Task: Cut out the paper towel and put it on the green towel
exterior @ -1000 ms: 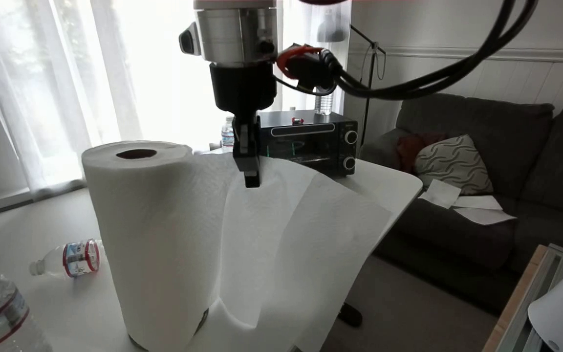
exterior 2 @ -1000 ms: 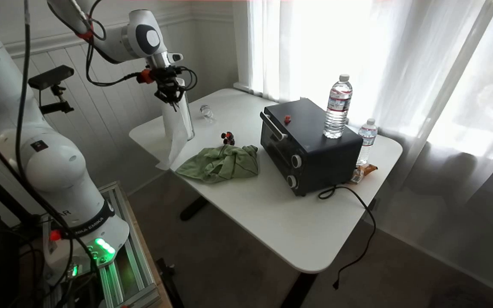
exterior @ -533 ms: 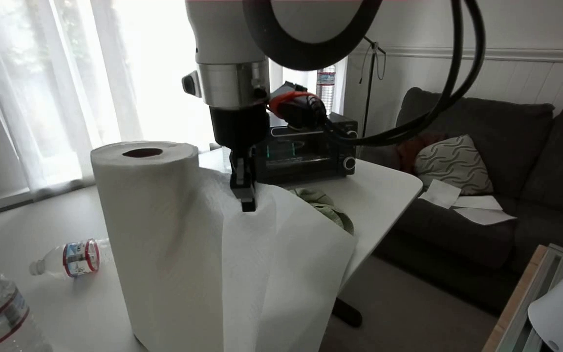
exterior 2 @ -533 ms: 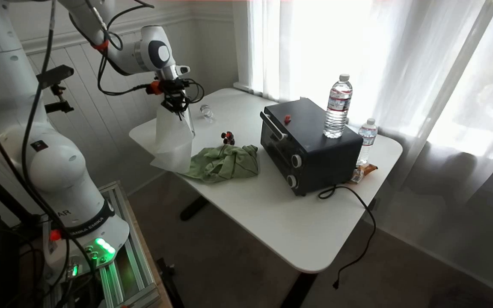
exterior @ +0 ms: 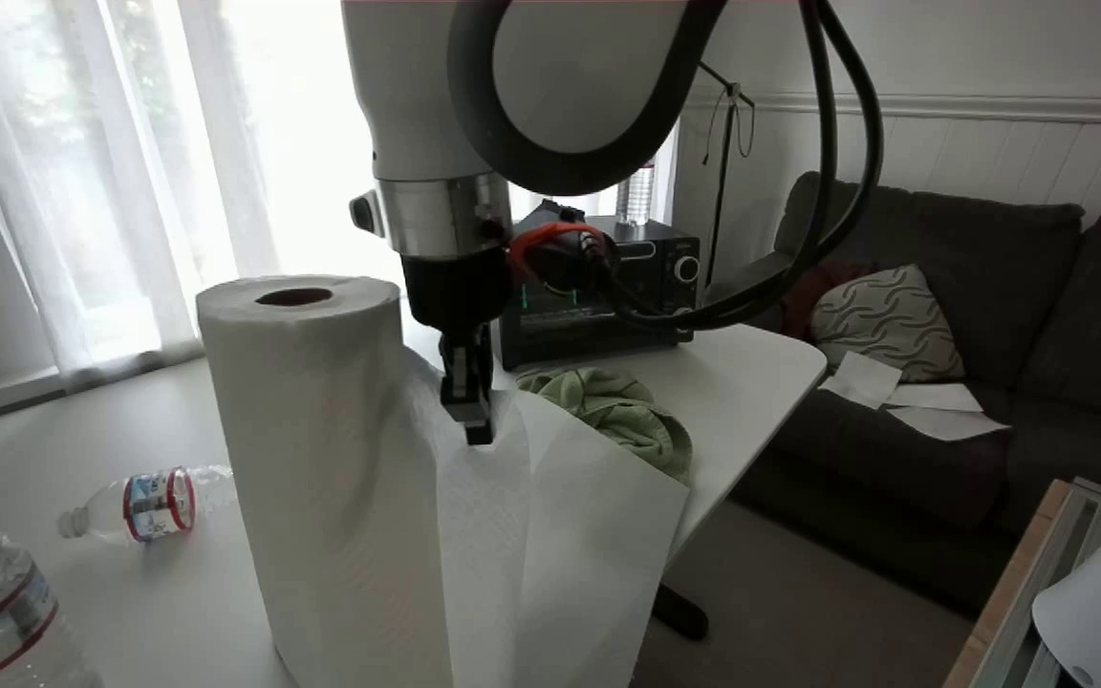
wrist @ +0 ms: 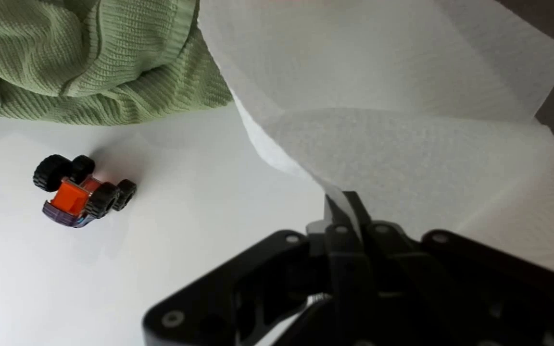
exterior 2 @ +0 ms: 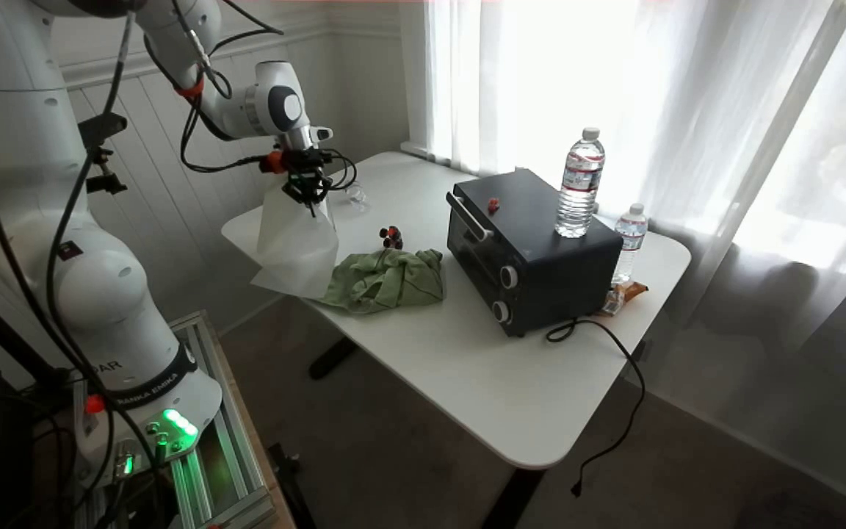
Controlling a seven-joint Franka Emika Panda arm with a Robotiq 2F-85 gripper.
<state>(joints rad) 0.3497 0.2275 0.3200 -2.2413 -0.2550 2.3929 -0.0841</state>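
Wrist view: 1 gripper [wrist: 346,207], black, jaws drawn together, with the upper edge of the paper towel [wrist: 402,163] pinched between them.
Paper towel: 1 loose white length, running from the roll [exterior: 321,459] to the gripper, its lower part crossing, as I see it, the edge of the table [exterior 2: 460,360] nearest the arm base [exterior 2: 136,345].
Roll: 1, on end, toward the table's end opposite the toaster oven [exterior 2: 540,250].
Green towel [exterior 2: 390,283]: 1, crumpled, lying along that same edge; the paper towel overlaps it in both exterior views, but I cannot tell whether the 2 touch.
Toy truck [wrist: 77,197]: 1, 4 black wheels showing, near the green towel, farther in from that edge.
Toaster oven: 1, dark, toward the edge by the curtain [exterior 2: 717,132]; 1 bottle [exterior 2: 579,184] upright on top, 1 bottle [exterior 2: 630,246] upright beside it near the corner, 1 packet [exterior 2: 623,297] alongside.
Also 1 bottle [exterior: 157,505], lying on its side near the roll.
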